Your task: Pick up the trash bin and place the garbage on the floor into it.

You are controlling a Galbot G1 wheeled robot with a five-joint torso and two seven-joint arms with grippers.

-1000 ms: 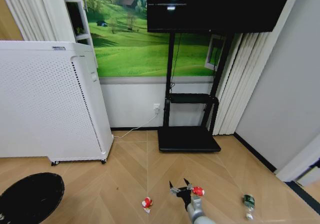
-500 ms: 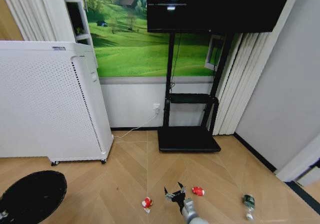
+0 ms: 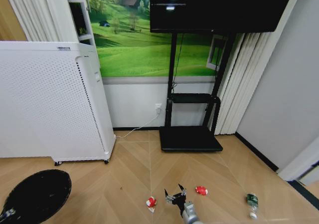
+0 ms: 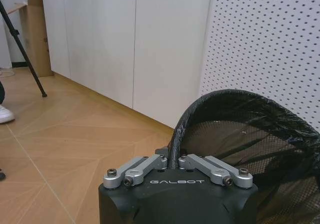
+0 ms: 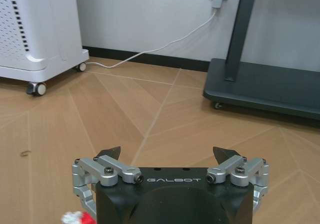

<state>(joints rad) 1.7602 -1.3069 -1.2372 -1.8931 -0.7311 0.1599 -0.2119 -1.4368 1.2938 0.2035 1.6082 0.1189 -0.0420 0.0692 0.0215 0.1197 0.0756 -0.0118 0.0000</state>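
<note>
Already your left tool is clamped on the rim of the trash bin, and the bin hangs at the lower left of the head view, clear of the white perforated appliance and nearer to you than its wheeled base. Compare a second ago: the whole head view has slid a little, so the camera moved, but beyond that the bin sits further in toward the middle, and your right tool has drawn back from the right-hand red-and-white wrapper, beside which it stood, to sit between the two wrappers. Its jaws are spread wide and hold nothing. In the right wrist view the left-hand red-and-white wrapper peeks out just beside that tool's left finger. You can read this as the bin being brought toward the litter and the right tool lining up on the left wrapper, with nothing yet in the bin.

The small greenish bottle lies well apart from both wrappers, out toward the right wall. Open floor stretches from the wrappers to the appliance and to the black TV stand, so you have room on every side; only the stand's flat base and the trailing white cable by the skirting sit further off.
</note>
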